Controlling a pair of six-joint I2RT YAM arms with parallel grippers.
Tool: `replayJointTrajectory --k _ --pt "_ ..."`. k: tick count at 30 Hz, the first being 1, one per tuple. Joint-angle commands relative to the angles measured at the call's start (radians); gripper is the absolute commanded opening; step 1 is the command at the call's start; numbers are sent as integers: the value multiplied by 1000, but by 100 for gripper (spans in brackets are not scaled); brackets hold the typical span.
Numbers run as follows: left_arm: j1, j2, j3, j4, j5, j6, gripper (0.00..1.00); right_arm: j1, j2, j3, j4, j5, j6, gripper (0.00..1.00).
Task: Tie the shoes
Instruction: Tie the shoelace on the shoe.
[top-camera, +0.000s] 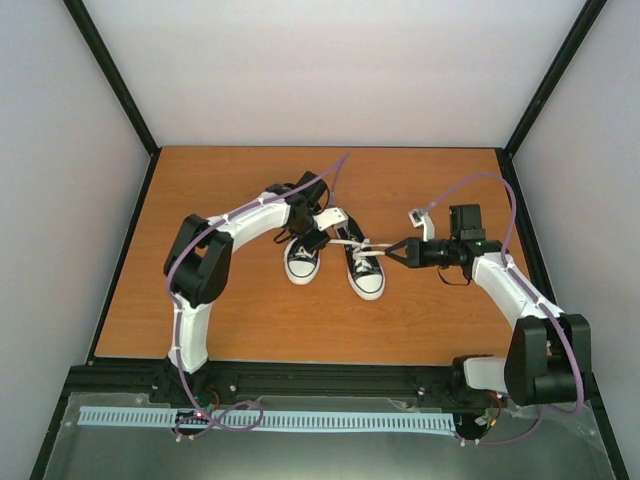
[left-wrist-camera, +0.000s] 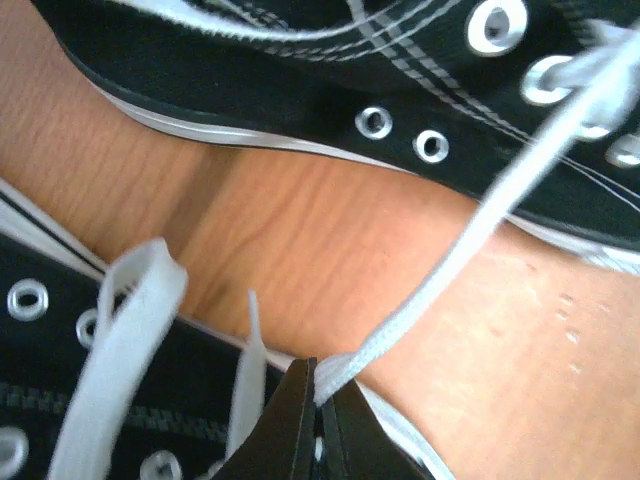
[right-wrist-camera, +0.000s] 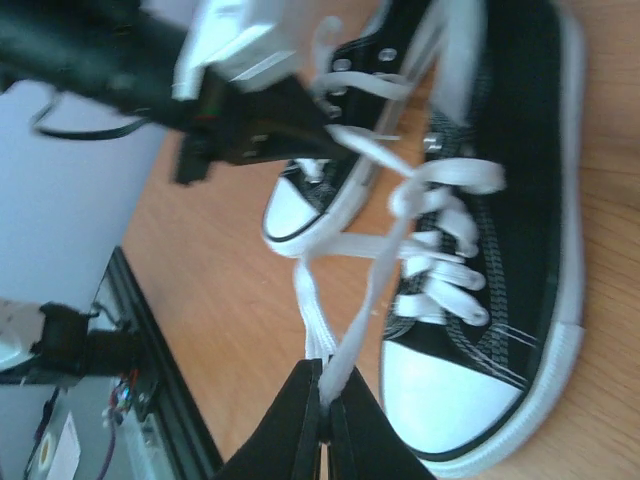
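Left arm: you see it rise from the lower left, bend at the elbow and reach right to the frame's centre.
Left gripper (top-camera: 318, 240): clenched on a lace (left-wrist-camera: 470, 240), which runs taut to the upper right of its wrist view.
Right arm: from the lower right it curves up and points left.
Right gripper (top-camera: 392, 250): pinched on lace at the bottom of its wrist view, just right of the shoes.
Shoes (top-camera: 366, 275): side by side at the middle of the table (top-camera: 240, 320), toes toward the bottom edge.
In your way: the left gripper hangs over the shoes, and loose laces cross the right shoe's tongue.
Cables (top-camera: 175, 290): purple, looping along both arms.
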Motion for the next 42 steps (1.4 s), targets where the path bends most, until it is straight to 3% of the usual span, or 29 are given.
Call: replayJointTrajectory --k 1,6,18,30,37,39,42 --pt "6 -120 -46 -55 39 22 1 -63 -8 -82 191 24 141 3" --pt "62 -170 -75 -77 -27 32 1 -98 25 -134 315 96 222 3" --pt "152 -290 -250 -99 -137 84 1 -326 109 -250 521 95 332 3" --pt "200 -281 -272 -31 -244 95 1 -375 235 -296 645 122 380 3" --pt "201 -268 -264 -26 -239 97 1 -396 255 -288 601 123 339 3" --pt "201 -268 -236 -46 -182 101 1 -358 247 -240 472 176 248 3" --pt "198 -257 -149 -97 -17 109 1 -280 230 -205 413 231 214 6"
